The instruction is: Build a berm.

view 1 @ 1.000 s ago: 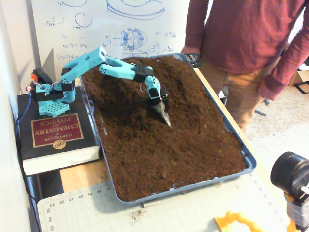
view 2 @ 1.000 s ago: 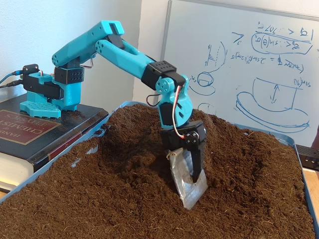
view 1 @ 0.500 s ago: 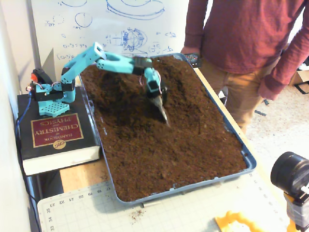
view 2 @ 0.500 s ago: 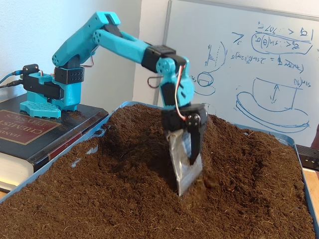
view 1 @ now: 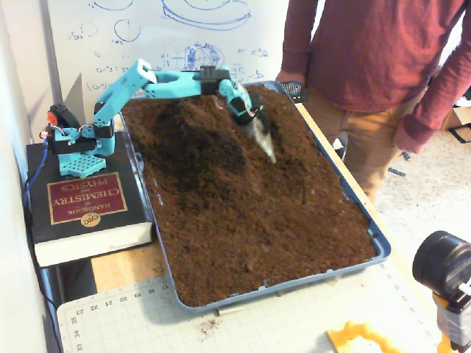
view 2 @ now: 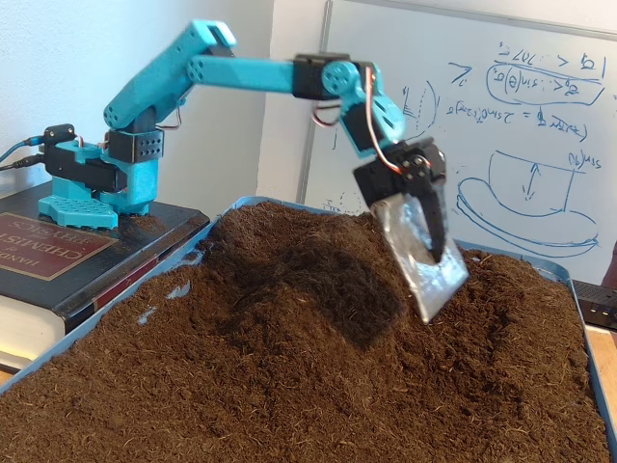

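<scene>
**Scoop lifted clear of the soil, swung toward the far side**

Half a second ago the blade was buried in the soil at mid-tray; now my turquoise arm's hand (view 2: pixel 424 253) hangs in the air, carried up and toward the whiteboard end; the hand is clamped on a flat silvery scoop blade (view 2: pixel 421 258), tip pointing down, not touching the soil. The berm (view 1: pixel 193 140), a raised mound of loose dark brown crumbly soil, sits in the far part of the blue plastic tray (view 1: pixel 379 246) near the arm's base, with a darker, freshly disturbed patch (view 2: pixel 333 289) on its slope; I judge that stroke finished, and the next bite should start in the flatter soil nearer the camera, dragged back toward the mound.
</scene>
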Tool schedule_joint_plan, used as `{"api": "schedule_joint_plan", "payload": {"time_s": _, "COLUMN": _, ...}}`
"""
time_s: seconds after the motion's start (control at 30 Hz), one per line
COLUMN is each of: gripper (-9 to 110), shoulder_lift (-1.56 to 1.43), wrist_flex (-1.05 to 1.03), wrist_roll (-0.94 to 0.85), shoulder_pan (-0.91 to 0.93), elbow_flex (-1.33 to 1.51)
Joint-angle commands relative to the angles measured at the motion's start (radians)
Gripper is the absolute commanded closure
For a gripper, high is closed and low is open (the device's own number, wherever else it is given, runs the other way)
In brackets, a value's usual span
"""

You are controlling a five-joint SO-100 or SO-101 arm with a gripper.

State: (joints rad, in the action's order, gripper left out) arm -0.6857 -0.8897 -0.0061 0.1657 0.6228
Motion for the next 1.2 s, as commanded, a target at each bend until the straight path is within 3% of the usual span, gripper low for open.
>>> {"api": "schedule_joint_plan", "payload": {"time_s": 0.0, "gripper": 101, "shoulder_lift": 0.098, "wrist_flex": -0.003, "wrist_roll": 0.066, "shoulder_pan": -0.055, "elbow_flex": -0.299}}
{"api": "schedule_joint_plan", "payload": {"time_s": 0.3, "gripper": 101, "shoulder_lift": 0.511, "wrist_flex": -0.003, "wrist_roll": 0.074, "shoulder_pan": -0.123, "elbow_flex": -0.678}}
{"api": "schedule_joint_plan", "payload": {"time_s": 0.57, "gripper": 101, "shoulder_lift": 0.686, "wrist_flex": -0.005, "wrist_roll": 0.058, "shoulder_pan": -0.14, "elbow_flex": -0.75}}
{"api": "schedule_joint_plan", "payload": {"time_s": 0.8, "gripper": 101, "shoulder_lift": 0.638, "wrist_flex": -0.018, "wrist_roll": 0.058, "shoulder_pan": -0.14, "elbow_flex": -0.611}}
{"api": "schedule_joint_plan", "payload": {"time_s": 1.17, "gripper": 101, "shoulder_lift": 0.301, "wrist_flex": -0.018, "wrist_roll": 0.058, "shoulder_pan": -0.153, "elbow_flex": -0.104}}
